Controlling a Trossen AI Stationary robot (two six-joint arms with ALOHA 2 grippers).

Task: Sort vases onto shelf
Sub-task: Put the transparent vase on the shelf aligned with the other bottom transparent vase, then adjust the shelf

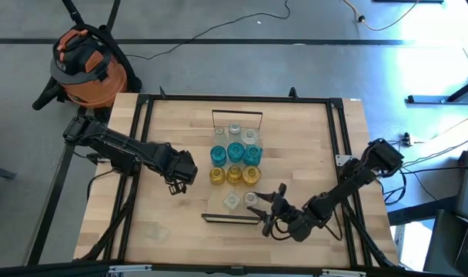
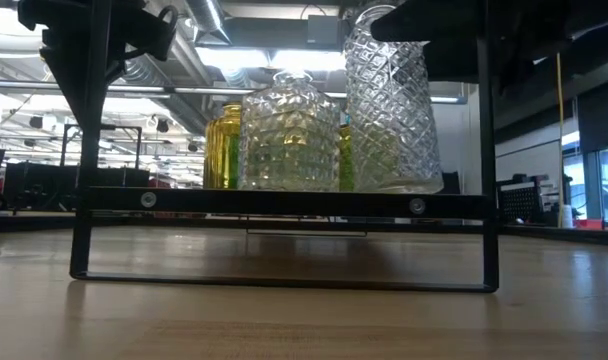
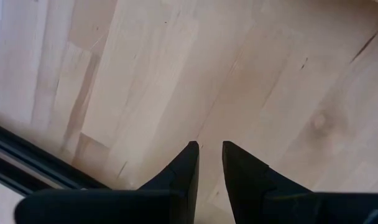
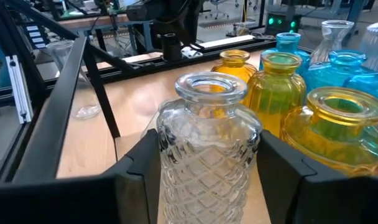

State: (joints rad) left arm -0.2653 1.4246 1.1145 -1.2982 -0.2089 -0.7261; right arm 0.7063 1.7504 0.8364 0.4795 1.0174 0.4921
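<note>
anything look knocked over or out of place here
One clear vase sits alone near the table's left front corner, far from the rows on the shelf; whether it is upright is unclear. The right gripper straddles another clear vase, which stands upright.

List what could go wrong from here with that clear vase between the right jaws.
1. The clear vase stands between the right gripper's jaws right beside the amber vases; sideways drift while pulling away could knock them.
2. It stands near the shelf's front end with the wire frame; a bump could tip it over the end.
3. The second clear vase is close by and could get struck.
</note>
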